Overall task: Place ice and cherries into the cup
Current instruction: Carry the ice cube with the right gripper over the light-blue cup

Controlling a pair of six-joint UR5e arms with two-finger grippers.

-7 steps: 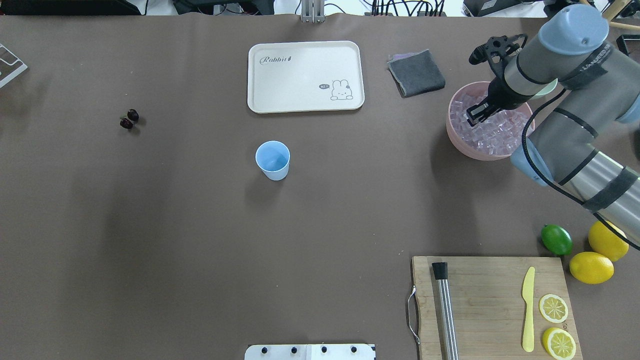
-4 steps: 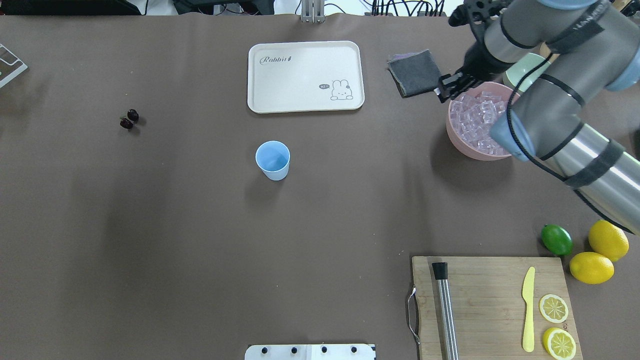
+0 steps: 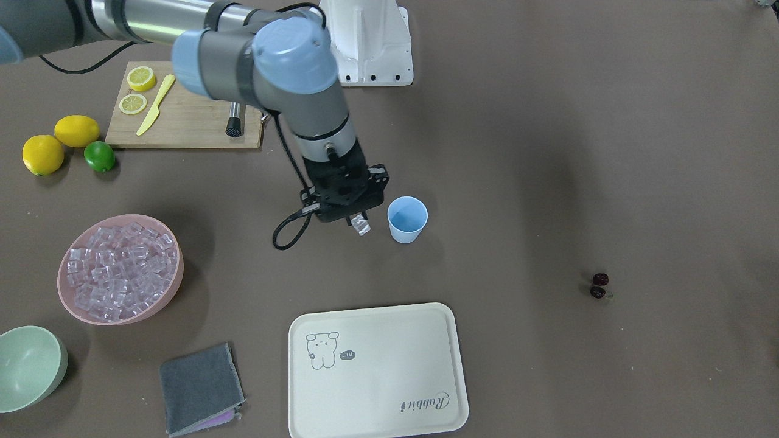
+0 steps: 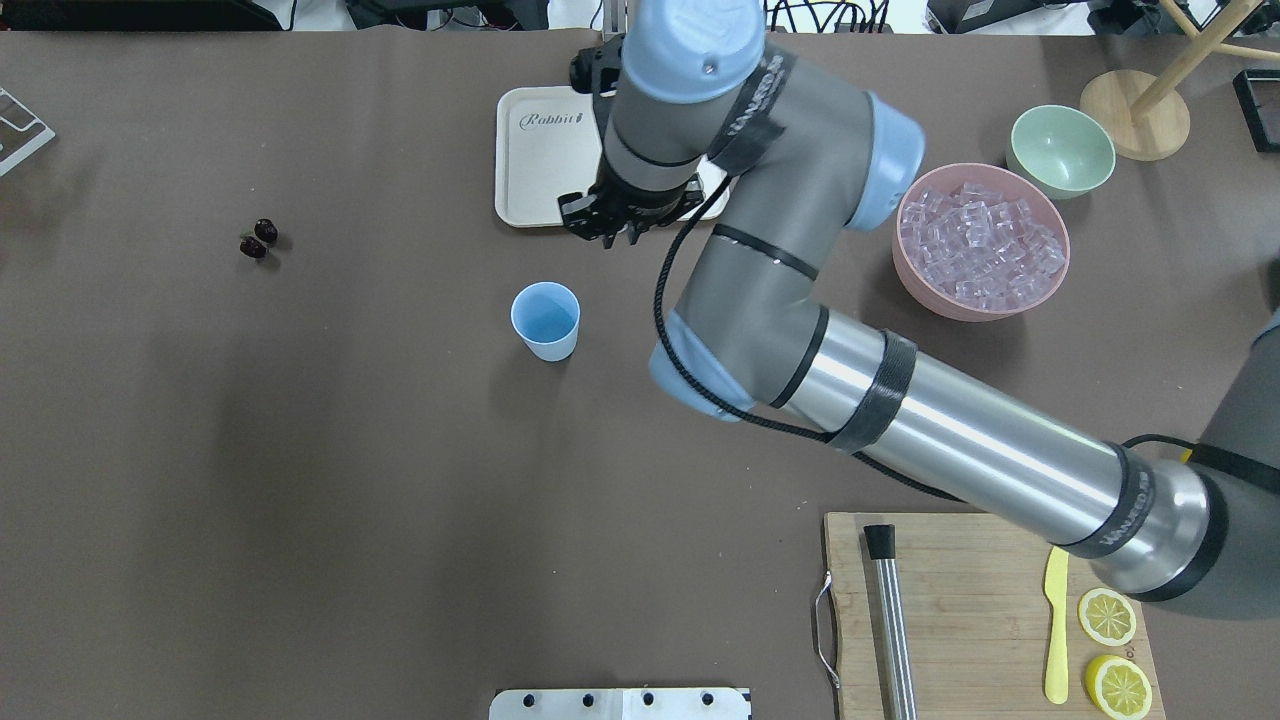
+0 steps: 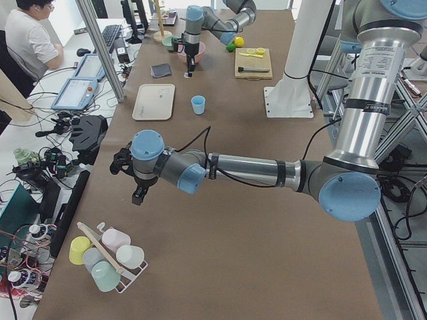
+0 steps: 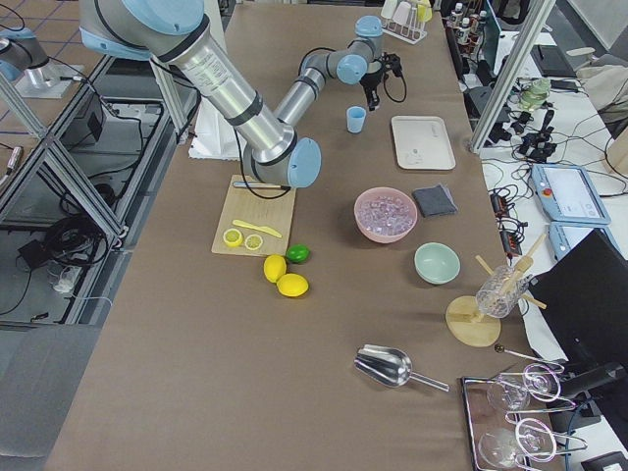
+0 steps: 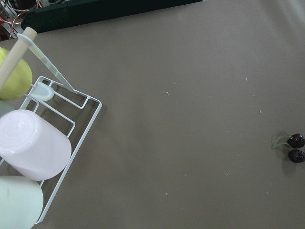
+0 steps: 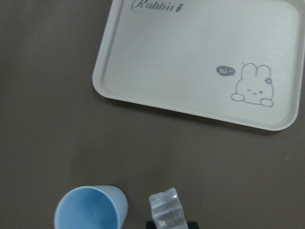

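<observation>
The light blue cup (image 4: 545, 320) stands upright in the middle of the table, also seen in the front view as the cup (image 3: 407, 219) and at the bottom of the right wrist view as the cup (image 8: 90, 210). My right gripper (image 3: 360, 223) hangs just beside the cup, shut on one clear ice cube (image 8: 166, 213). More ice (image 4: 980, 240) fills the pink bowl (image 4: 905, 270) at the right. The cherries (image 4: 258, 238) lie as a pair far to the left, and show as the cherries (image 7: 295, 148) in the left wrist view. My left gripper (image 5: 137, 194) shows only in the left side view, empty, and I cannot tell whether it is open or shut.
A cream rabbit tray (image 3: 377, 365) lies beyond the cup, with a grey cloth (image 3: 201, 389) and a pale green bowl (image 4: 1060, 150) nearby. The cutting board (image 4: 980, 600) holds a knife, lemon slices and a metal tool. A rack of cups (image 7: 33, 143) sits near the left arm.
My right arm has swung from the pink bowl across to the left and now hangs beside the cup with an ice cube in its fingers.
</observation>
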